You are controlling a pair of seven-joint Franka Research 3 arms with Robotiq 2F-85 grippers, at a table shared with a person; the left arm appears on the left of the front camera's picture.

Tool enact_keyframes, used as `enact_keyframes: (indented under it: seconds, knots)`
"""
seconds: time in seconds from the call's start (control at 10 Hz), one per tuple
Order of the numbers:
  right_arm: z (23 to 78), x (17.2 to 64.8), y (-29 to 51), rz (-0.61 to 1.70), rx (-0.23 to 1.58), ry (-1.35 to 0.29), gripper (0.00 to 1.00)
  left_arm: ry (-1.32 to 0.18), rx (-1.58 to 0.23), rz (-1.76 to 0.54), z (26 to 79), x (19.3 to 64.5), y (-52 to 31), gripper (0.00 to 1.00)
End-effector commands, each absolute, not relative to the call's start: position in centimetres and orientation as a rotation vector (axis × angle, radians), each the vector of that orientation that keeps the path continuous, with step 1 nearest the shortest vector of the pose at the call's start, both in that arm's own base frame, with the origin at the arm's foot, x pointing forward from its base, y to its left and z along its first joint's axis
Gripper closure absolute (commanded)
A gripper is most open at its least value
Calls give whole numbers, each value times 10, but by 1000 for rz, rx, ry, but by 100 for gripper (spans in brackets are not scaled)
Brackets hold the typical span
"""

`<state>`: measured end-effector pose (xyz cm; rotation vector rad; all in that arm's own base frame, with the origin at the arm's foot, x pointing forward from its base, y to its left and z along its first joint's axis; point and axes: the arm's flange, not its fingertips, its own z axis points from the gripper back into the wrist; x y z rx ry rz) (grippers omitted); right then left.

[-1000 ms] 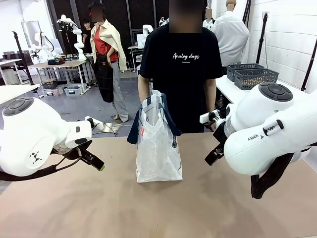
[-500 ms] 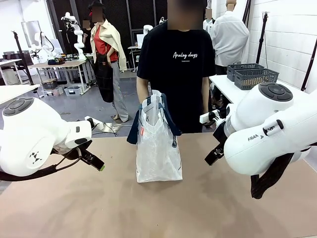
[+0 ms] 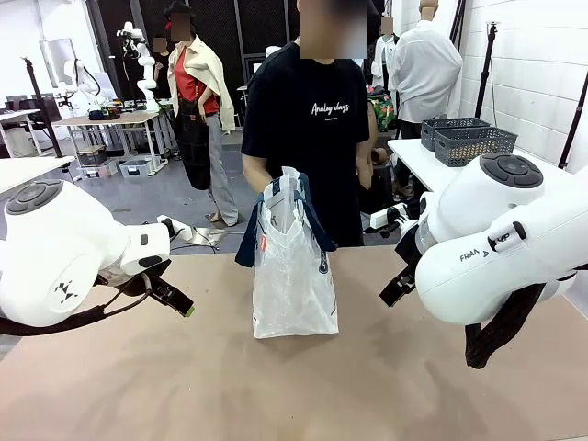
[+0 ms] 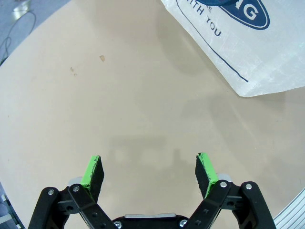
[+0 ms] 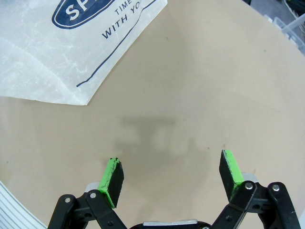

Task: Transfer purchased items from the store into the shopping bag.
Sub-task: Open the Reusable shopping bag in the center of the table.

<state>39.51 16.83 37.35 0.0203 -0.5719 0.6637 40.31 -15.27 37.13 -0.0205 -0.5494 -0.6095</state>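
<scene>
The shopping bag [image 3: 292, 276], whitish and translucent with dark blue handles and a small red tag, stands upright at mid-table. Its blue logo side shows in the left wrist view [image 4: 248, 43] and in the right wrist view [image 5: 62, 52]. My left gripper [image 3: 176, 299] hovers left of the bag and stands open over bare table [image 4: 150, 167]. To the bag's right my right gripper [image 3: 395, 287] is open too, with nothing between its green pads [image 5: 171, 171]. The purchased items are out of view. A person [image 3: 308, 138] in a black T-shirt stands just behind the bag.
Two dark grey lattice baskets [image 3: 469, 140] sit on a white side table at the back right; I cannot tell whether either is the store. The brown table [image 3: 294, 386] spreads wide in front of the bag.
The person has shifted to the picture's left behind the bag. Both arms and the bag have stayed still.
</scene>
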Motion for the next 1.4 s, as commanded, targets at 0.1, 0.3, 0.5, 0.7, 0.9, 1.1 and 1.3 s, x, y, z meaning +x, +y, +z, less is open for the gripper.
enact_keyframes:
  seconds: [0.1, 0.3, 0.5, 0.7, 0.9, 1.1, 1.3]
  knots:
    - [373, 395, 168, 663, 21, -572, 0, -549, -21, -606, 371, 404, -151, 0]
    - [373, 395, 168, 664, 20, -572, 0, -549, -20, -609, 371, 403, -153, 0]
    - [384, 393, 188, 704, 67, -523, 0, -494, -112, -603, 391, 400, -170, 0]
    - [403, 397, 205, 727, 67, -520, 0, -478, -196, -560, 414, 404, -182, 0]
    - [441, 419, 220, 656, 62, -485, 0, -517, -200, -501, 443, 416, -192, 0]
    - [485, 450, 241, 602, 44, -432, 0, -541, -183, -479, 482, 432, -206, 0]
    - [527, 472, 260, 566, 30, -414, 0, -532, -201, -499, 515, 446, -218, 0]
